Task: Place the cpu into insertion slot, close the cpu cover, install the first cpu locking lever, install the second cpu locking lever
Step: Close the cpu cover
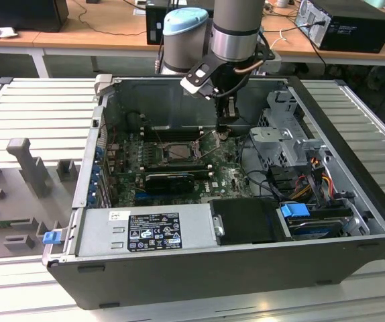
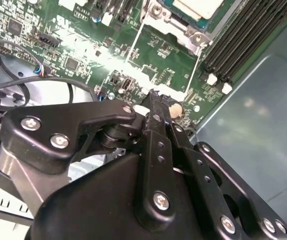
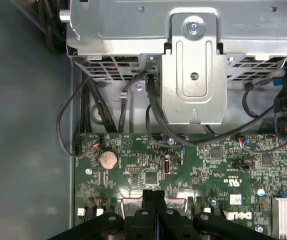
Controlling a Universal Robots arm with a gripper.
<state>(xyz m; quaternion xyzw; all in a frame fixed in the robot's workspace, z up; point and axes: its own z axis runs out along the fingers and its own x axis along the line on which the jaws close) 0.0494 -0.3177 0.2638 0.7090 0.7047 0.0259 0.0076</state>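
The fingers (image 2: 156, 130) are clenched tight together; they pinch nothing. The gripper (image 1: 223, 126) has its tip down at the green board (image 3: 148, 165), just beside the slot (image 1: 179, 151) on the exterior view's right. In the second wrist view the pale cpu (image 2: 196, 6) lies in that slot. All this sits inside the open case (image 1: 179, 268), with black cables (image 3: 153, 115) and a metal drive cage (image 3: 193, 65) close by the arm.

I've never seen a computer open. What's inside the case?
A green board with its socket, a black card, cables, a drive cage, and the gripper near the socket. The power supply covers whatever lies under it.
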